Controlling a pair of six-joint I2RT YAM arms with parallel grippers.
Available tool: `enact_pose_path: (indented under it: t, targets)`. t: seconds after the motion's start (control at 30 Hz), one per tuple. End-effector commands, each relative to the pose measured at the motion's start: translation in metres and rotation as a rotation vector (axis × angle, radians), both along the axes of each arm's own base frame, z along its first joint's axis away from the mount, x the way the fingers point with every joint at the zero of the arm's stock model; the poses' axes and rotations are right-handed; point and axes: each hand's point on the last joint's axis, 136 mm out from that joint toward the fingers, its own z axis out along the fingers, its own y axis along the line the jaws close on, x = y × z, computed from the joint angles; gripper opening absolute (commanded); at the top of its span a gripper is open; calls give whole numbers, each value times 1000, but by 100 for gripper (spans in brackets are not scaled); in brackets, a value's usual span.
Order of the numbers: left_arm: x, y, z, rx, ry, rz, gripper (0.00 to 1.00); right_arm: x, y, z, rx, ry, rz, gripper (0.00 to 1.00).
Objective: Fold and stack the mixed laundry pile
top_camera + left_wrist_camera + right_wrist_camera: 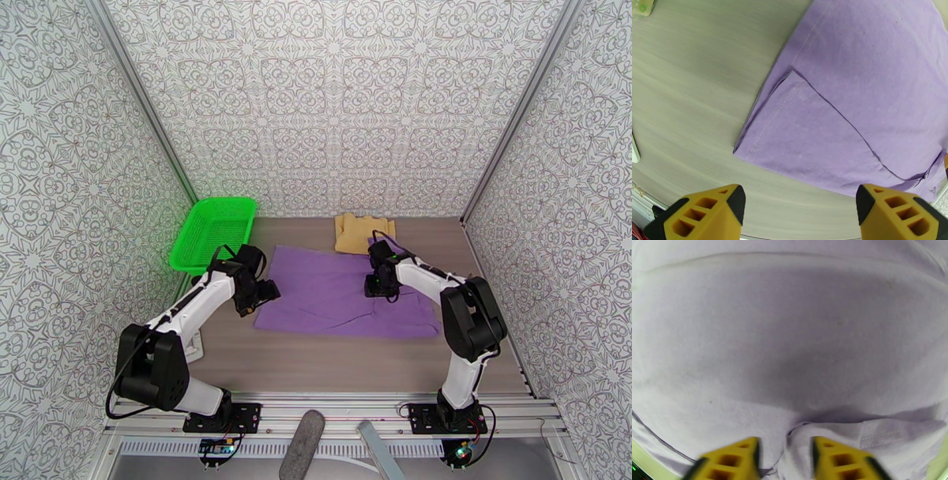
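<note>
On the counter, seen from above: the purple T-shirt (347,294) lies spread flat on the counter (332,363), between the two arms. The mustard-tan garment (359,231) sits already folded at the far edge, just touching the shirt's far corner. The green basket (213,233) stands at the far left, apart from both.
Arms from above: the left claw (265,290) is at the shirt's left edge, and the right claw (378,286) is low over the shirt's right half.
Left wrist view: the left claw (801,199) is wide, with nothing between its fingers. It hovers just beside the corner of the shirt, where one flap already lies folded over.
Right wrist view: the right claw (786,447) is narrow, with nothing between its fingers.
Step in hand: I judge it is the folding of the purple shirt, and stacking is not yet done.
Next move: it calls for a sure hold on each side and for both arms lifting together, so that the cloth does not drag or wrinkle.
</note>
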Motion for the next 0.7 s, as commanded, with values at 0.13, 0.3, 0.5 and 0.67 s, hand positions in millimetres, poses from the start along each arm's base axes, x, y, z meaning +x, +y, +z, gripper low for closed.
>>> enact_pose_path:
  t: [0.13,0.3,0.5,0.67]
  targets:
    - [10,-22,-31,-2,36,-70,51,-26,-39,53,-115,-90,-90,62]
    - [18,-32,-63,-3,70,-73,42,-71,-51,36,-62,-48,-174,53]
    - [-8,-29,-104,2,140,-8,43,-99,-41,-20,45,48,-252,35]
    - [-44,-27,-122,-11,182,33,44,-107,-40,-43,54,51,-302,30]
